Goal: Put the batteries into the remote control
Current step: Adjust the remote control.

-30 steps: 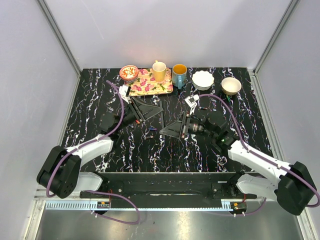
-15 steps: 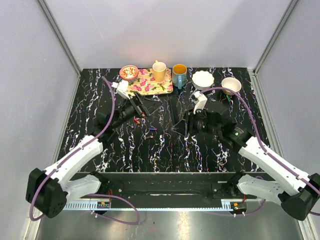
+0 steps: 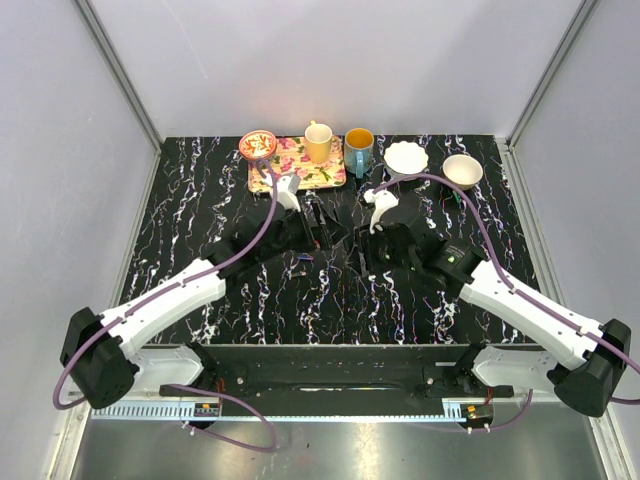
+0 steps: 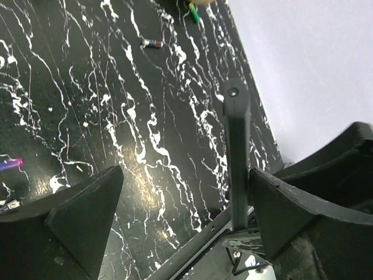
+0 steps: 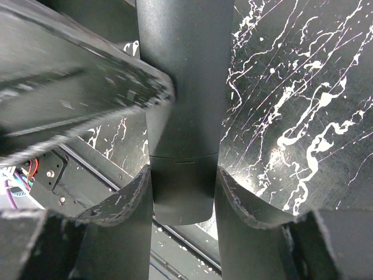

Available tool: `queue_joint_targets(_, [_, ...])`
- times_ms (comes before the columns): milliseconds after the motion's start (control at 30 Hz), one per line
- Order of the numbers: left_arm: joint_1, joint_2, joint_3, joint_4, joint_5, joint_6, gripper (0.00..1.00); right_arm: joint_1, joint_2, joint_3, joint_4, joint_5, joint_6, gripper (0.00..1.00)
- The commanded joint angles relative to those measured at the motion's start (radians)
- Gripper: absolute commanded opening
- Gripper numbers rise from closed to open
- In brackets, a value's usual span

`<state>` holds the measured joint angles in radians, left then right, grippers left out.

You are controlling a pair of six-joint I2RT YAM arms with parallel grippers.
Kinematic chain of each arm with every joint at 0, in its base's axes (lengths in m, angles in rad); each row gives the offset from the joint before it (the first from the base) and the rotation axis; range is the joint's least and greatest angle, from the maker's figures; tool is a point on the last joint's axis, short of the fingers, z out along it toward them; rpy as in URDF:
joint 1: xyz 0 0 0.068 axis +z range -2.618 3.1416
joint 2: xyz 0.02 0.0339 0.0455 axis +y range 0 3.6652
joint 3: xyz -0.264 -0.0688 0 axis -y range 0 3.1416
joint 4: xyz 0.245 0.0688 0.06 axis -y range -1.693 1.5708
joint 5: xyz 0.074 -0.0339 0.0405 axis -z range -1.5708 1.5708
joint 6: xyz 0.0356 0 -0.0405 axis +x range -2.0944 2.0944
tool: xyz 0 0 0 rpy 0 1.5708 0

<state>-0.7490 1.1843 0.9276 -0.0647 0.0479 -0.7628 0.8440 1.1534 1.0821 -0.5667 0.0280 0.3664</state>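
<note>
Arms seen from above reach inward over a black, white-veined table (image 3: 180, 220). The left gripper (image 3: 322, 228) and right gripper (image 3: 362, 250) are close together at its middle. One battery (image 3: 300, 259) lies on the table just beside the left gripper. A floral tray (image 3: 300, 170), a yellow mug (image 3: 319, 142) and a blue mug (image 3: 359, 150) stand along the far edge.

Left wrist view: the left gripper's fingers (image 4: 87, 204) stand wide apart, gripping nothing. The remote control (image 4: 236, 151), a slim black bar seen edge-on, sits between them, just beside the right-hand finger. A second battery (image 4: 152, 42) lies well away on the table, and a purple battery (image 4: 11, 164) shows at the left edge.

Right wrist view: the right gripper's fingers (image 5: 131, 201) are clamped on the remote control's near end, one on each side.
</note>
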Motion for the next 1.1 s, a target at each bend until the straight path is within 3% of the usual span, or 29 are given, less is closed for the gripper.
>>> queue_joint_targets(0, [-0.023, 0.037, 0.06, -0.011, -0.017, 0.013, 0.92, 0.018, -0.012, 0.053, 0.005, 0.026, -0.026, 0.0])
queue_joint_targets(267, [-0.056, 0.097, 0.096, 0.045, 0.029, -0.006, 0.84, 0.029, -0.004, 0.056, -0.009, -0.005, -0.049, 0.0])
queue_joint_targets(867, [-0.082, 0.123, 0.042, 0.126, 0.081, -0.043, 0.44, 0.03, -0.024, 0.061, -0.022, -0.007, -0.064, 0.0])
queue_joint_targets(1067, [-0.085, 0.124, 0.024, 0.154, 0.095, -0.055, 0.44, 0.029, -0.024, 0.064, -0.024, -0.01, -0.061, 0.0])
